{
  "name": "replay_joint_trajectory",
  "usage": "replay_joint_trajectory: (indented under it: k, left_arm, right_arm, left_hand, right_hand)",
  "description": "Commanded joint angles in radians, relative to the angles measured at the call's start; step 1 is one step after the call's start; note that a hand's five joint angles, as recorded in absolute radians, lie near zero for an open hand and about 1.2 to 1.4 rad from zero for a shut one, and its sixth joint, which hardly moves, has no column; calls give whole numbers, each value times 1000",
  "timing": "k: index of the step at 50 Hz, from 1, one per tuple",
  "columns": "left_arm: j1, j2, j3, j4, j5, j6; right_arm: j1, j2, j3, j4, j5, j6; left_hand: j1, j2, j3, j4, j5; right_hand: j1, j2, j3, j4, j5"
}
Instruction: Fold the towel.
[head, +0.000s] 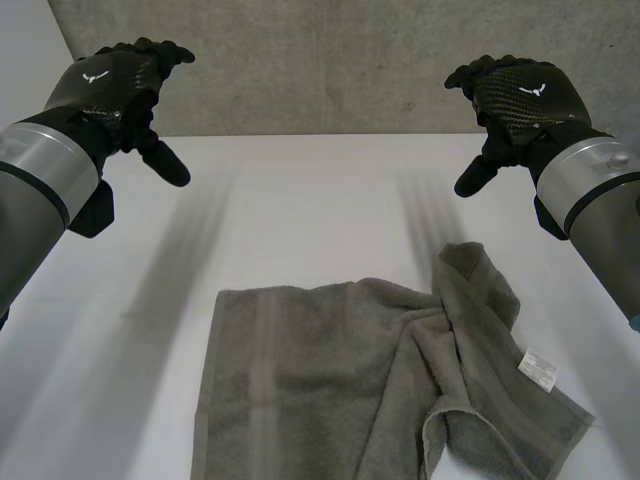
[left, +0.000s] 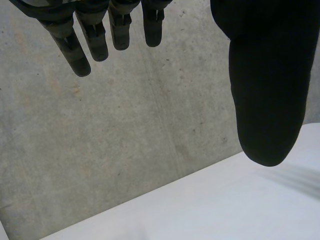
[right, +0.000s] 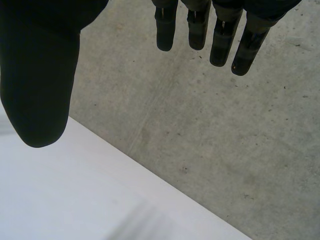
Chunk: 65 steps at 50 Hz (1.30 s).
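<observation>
One grey towel (head: 330, 390) lay on the white table (head: 300, 190), towards the robot's own side and well apart from both hands. Its left part lay flat. Its right part was rumpled, with a flap turned over on itself and one white label (head: 538, 368) showing near the right edge. As far as the head view showed, the towel's long axis ran from left to right, though its near edge was cut off.

Two hands hung over the far part of the table, close to the concrete wall (head: 320, 60). The left robot hand (head: 115, 85) had its fingers (left: 77, 52) straight and spread from the thumb, with nothing in it. The right robot hand (head: 515, 95) was the same, its fingers (right: 220, 40) loose and empty.

The towel lay between the two hands and nearer the robot than either, so each would need to draw back and down to reach it. The right robot hand looked the nearer, standing almost over the bunched flap, and that side probably wanted straightening before any fold
</observation>
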Motion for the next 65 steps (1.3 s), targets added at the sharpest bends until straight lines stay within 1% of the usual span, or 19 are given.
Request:
replay_joint_trajectory:
  k: [1, 6, 8, 11, 13, 14, 16, 20, 21, 22, 24, 25, 27, 30, 33, 35, 50, 57, 65]
  left_arm:
    - [-4, -1, -7, -3, 0, 3]
    - [-12, -9, -11, -9, 0, 3]
    - [-14, -12, -16, -9, 0, 6]
    - [-18, -27, -22, -8, 0, 6]
    - [-23, -64, -22, -11, 2, 6]
    - [-23, -64, -22, -11, 2, 6]
    - [-26, -90, -24, -12, 6, 6]
    - [-70, -194, -24, -12, 21, 8]
    - [-86, -234, -24, -6, 21, 9]
    - [-86, -234, -24, -6, 21, 9]
    - [-90, -321, -18, -2, 21, 32]
    - [-90, -322, -18, -2, 21, 32]
    - [-93, -398, -5, -3, 21, 89]
    - [-93, -427, -1, -5, 21, 127]
    - [-93, -493, -2, -6, 11, 215]
    - [-93, -509, -7, -8, 8, 227]
    - [-93, -575, -2, 1, 2, 232]
    - [-93, -573, -11, 1, -2, 233]
    - [-95, -572, -15, 1, -18, 233]
  right_arm:
    - [0, 1, -3, -1, -4, -8]
    - [-2, 9, -5, 3, -9, -54]
    - [0, 17, -2, 12, -9, -112]
    - [0, 21, 0, 25, -9, -149]
    - [3, 43, -2, 72, -9, -239]
    - [3, 43, -2, 72, -9, -239]
    - [8, 64, -3, 139, -6, -345]
    - [21, 76, -3, 182, -3, -418]
    - [31, 78, -2, 190, -3, -438]
    - [31, 78, -2, 190, -3, -439]
    - [37, 86, 6, 193, -6, -446]
    - [37, 86, 6, 193, -6, -446]
    - [43, 113, 26, 186, -17, -439]
    - [51, 135, 32, 187, -29, -439]
    - [67, 213, 25, 186, -43, -439]
    - [68, 230, 20, 186, -41, -440]
    - [63, 244, 20, 152, -41, -440]
    - [60, 244, 18, 150, -40, -440]
    - [60, 245, 18, 149, -41, -440]
  left_hand:
    - [27, 34, 32, 33, -1]
    - [27, 34, 32, 33, -1]
    - [30, 37, 35, 36, 2]
    - [39, 46, 44, 45, 10]
    - [59, 66, 65, 65, 31]
    - [60, 66, 65, 65, 31]
    - [65, 72, 71, 71, 37]
    - [77, 84, 82, 83, 48]
    - [129, 136, 135, 135, 101]
    - [130, 137, 135, 136, 101]
    - [200, 207, 205, 206, 172]
    - [200, 207, 206, 206, 172]
    - [218, 225, 223, 224, 189]
    - [221, 228, 226, 227, 192]
    - [250, 257, 255, 256, 222]
    - [274, 280, 279, 279, 245]
    - [309, 316, 314, 315, 280]
    - [529, 536, 534, 535, 500]
    - [585, 592, 590, 591, 556]
  right_hand:
    - [-34, -50, -41, -56, -51]
    - [-34, -50, -41, -56, -51]
    - [-34, -50, -41, -56, -51]
    - [-34, -50, -41, -56, -51]
    - [-34, -50, -41, -56, -51]
    - [-34, -50, -41, -56, -51]
    - [-34, -50, -41, -56, -51]
    - [-34, -50, -41, -56, -51]
    - [-34, -50, -41, -56, -51]
    - [-34, -50, -41, -56, -51]
    - [-34, -50, -41, -56, -51]
    - [-34, -50, -41, -56, -51]
    - [-34, -50, -41, -56, -51]
    - [-34, -50, -41, -56, -51]
    - [-34, -50, -41, -56, -51]
    - [-34, -50, -41, -56, -51]
    - [-34, -50, -41, -56, -51]
    - [-34, -50, -41, -56, -51]
    - [-34, -50, -41, -56, -51]
